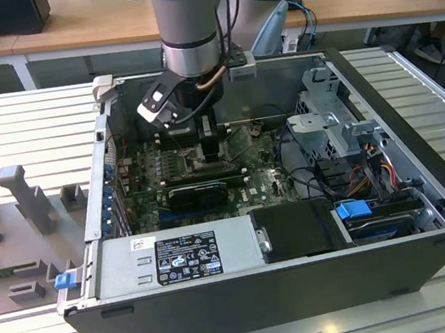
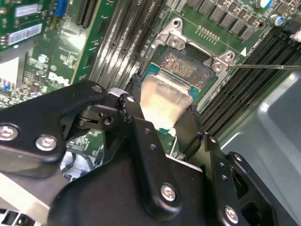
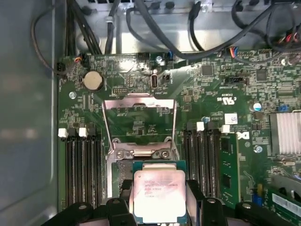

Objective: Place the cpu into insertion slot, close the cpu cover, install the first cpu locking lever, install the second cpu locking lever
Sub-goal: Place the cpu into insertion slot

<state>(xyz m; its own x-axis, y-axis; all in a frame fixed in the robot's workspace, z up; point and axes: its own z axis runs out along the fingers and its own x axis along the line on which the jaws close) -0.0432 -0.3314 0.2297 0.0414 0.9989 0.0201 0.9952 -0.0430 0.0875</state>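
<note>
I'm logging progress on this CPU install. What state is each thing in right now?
cpu: gripped on two sides, held over the insertion slot, not covered.
gripper: shut on the cpu.
insertion slot: uncovered, pin field partly exposed beyond the cpu.
cpu cover: open, raised off the slot.
computer case: open, its inside exposed.
</note>
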